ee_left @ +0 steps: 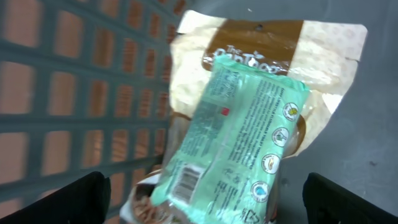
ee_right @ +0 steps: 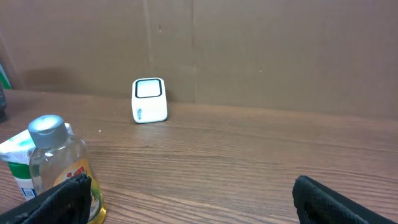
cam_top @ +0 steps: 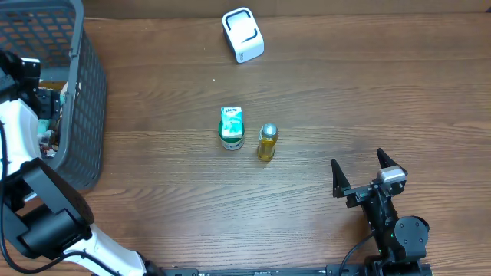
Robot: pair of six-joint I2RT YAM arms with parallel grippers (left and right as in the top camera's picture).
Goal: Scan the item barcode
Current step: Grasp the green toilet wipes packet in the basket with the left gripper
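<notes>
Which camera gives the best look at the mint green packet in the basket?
Left wrist view: the packet fills the frame, barcode showing, atop a brown pouch. Overhead shows the basket, but its contents are unclear. Right wrist view misses it.

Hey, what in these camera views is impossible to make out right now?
Overhead: the basket contents, hidden by its mesh wall and the left arm.
Left wrist: the barcode on the green packet, blurred; the brown pouch name, partly covered by the packet.
Right wrist: the green carton, behind the bottle and cut by the left edge.
</notes>
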